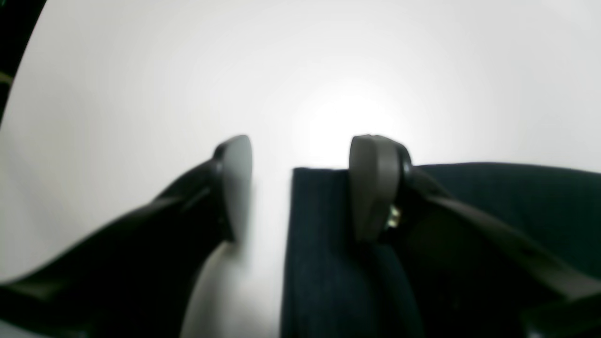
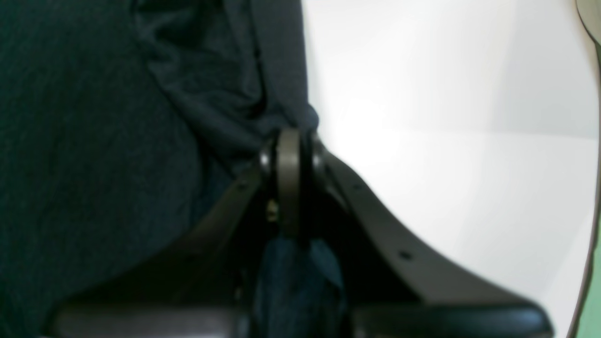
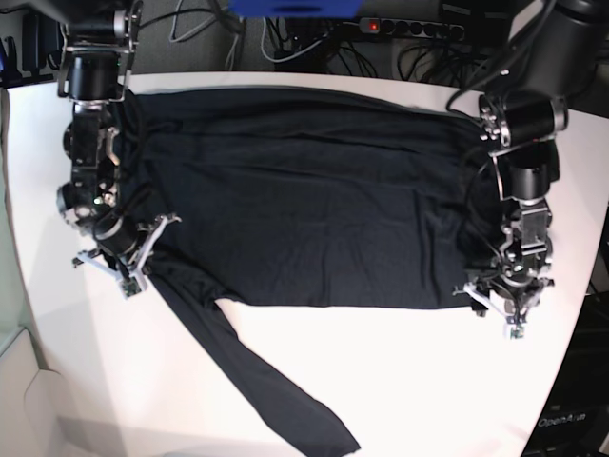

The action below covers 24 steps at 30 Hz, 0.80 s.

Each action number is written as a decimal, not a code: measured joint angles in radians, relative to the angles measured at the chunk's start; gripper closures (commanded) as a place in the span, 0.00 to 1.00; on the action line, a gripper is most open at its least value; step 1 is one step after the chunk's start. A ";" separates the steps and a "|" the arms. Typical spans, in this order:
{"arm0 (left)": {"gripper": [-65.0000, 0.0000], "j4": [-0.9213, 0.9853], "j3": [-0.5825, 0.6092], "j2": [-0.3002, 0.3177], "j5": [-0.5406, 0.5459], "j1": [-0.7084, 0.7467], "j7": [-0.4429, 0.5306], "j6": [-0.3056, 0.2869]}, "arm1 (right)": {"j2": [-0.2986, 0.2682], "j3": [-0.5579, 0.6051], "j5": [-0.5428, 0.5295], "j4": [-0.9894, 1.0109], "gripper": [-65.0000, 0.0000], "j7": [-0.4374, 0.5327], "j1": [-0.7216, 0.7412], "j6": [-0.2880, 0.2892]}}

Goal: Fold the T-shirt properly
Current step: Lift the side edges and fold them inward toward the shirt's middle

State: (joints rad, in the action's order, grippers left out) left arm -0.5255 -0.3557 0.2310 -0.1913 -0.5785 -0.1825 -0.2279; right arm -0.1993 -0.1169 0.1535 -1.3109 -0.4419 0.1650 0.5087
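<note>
The T-shirt (image 3: 314, 209) is a plain black cloth spread flat across the white table (image 3: 428, 381), with one long sleeve (image 3: 276, 390) trailing toward the front edge. My left gripper (image 3: 497, 314) stands open at the shirt's front corner on the base view's right. In the left wrist view the left gripper (image 1: 305, 183) has one finger (image 1: 373, 188) over the cloth's corner (image 1: 328, 263) and the other over bare table. My right gripper (image 3: 143, 249) is shut on a bunched fold of the shirt near the sleeve's root. Close up, the right gripper (image 2: 287, 141) pinches the gathered fabric (image 2: 220, 103).
Behind the table's far edge lie cables and a power strip (image 3: 409, 29). The table's curved edge (image 3: 580, 286) runs just outside the left gripper. Bare tabletop (image 3: 95, 381) lies in front of the shirt on both sides of the sleeve.
</note>
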 measured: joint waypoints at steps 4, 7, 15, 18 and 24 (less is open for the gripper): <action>0.50 0.002 0.003 0.001 -0.007 0.008 -0.007 0.006 | 0.001 0.000 0.000 0.000 0.98 0.001 0.001 0.000; 0.50 0.004 0.004 -0.005 -0.007 0.005 -0.002 -0.001 | 0.000 0.000 0.000 0.000 0.98 0.000 0.000 0.000; 0.50 0.117 0.003 -0.002 0.009 -0.004 0.116 0.000 | 0.000 0.000 0.000 0.000 0.98 0.000 0.001 0.000; 0.50 0.153 0.002 -0.001 0.020 -0.012 0.139 0.000 | 0.000 0.000 0.000 0.000 0.98 0.000 0.001 0.000; 0.54 0.161 -0.006 -0.003 0.028 -0.009 0.145 -0.001 | 0.000 0.000 0.000 0.000 0.98 0.000 0.000 0.000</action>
State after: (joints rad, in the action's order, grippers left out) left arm -0.3649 -0.3614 0.2283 -0.1635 -0.5873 -0.0372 -0.2291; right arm -0.1989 -0.1169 0.1535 -1.3109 -0.4416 0.1654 0.5087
